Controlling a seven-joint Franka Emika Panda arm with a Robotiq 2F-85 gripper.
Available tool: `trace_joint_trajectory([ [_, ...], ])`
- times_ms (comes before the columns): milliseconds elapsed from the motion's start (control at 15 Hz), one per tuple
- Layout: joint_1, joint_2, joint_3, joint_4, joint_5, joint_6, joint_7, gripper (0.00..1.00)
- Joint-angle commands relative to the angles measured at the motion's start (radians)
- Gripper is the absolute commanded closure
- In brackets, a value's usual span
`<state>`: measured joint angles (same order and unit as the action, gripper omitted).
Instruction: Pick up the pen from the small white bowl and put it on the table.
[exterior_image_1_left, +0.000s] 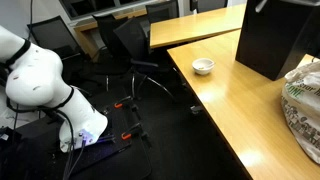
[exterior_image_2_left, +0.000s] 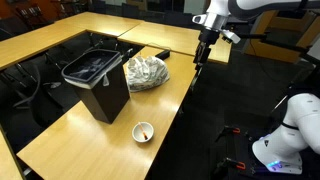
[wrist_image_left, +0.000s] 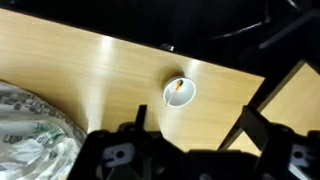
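Note:
The small white bowl (wrist_image_left: 179, 91) stands on the light wood table (wrist_image_left: 100, 70), near its edge. An orange and white pen (wrist_image_left: 178, 90) lies inside it. The bowl also shows in both exterior views (exterior_image_1_left: 203, 66) (exterior_image_2_left: 143, 132). My gripper (wrist_image_left: 195, 135) is open and empty, its two dark fingers spread wide at the bottom of the wrist view. It hangs high above the table, far from the bowl.
A big black bin (exterior_image_2_left: 97, 80) stands beside a white patterned bag (exterior_image_2_left: 147, 72). Both appear in an exterior view, the bin (exterior_image_1_left: 275, 35) and the bag (exterior_image_1_left: 305, 105). Office chairs (exterior_image_1_left: 135, 45) and a white machine (exterior_image_1_left: 35, 80) stand on the floor beside the table.

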<state>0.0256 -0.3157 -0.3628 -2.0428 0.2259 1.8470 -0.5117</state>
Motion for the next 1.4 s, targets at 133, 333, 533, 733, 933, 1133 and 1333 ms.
trace_joint_trajectory([
  [133, -0.049, 0.003, 0.050, -0.007, 0.007, 0.012, 0.012, 0.00],
  [333, -0.071, -0.014, 0.139, -0.081, -0.032, 0.154, 0.176, 0.00],
  [533, -0.070, 0.010, 0.241, -0.156, -0.069, 0.317, 0.409, 0.00],
  [733, -0.067, 0.070, 0.346, -0.218, -0.139, 0.430, 0.675, 0.00],
  [933, -0.056, 0.178, 0.416, -0.242, -0.197, 0.522, 0.913, 0.00],
  [1133, -0.039, 0.311, 0.444, -0.233, -0.248, 0.644, 1.114, 0.00],
  [1333, -0.003, 0.447, 0.425, -0.196, -0.299, 0.746, 1.233, 0.00],
])
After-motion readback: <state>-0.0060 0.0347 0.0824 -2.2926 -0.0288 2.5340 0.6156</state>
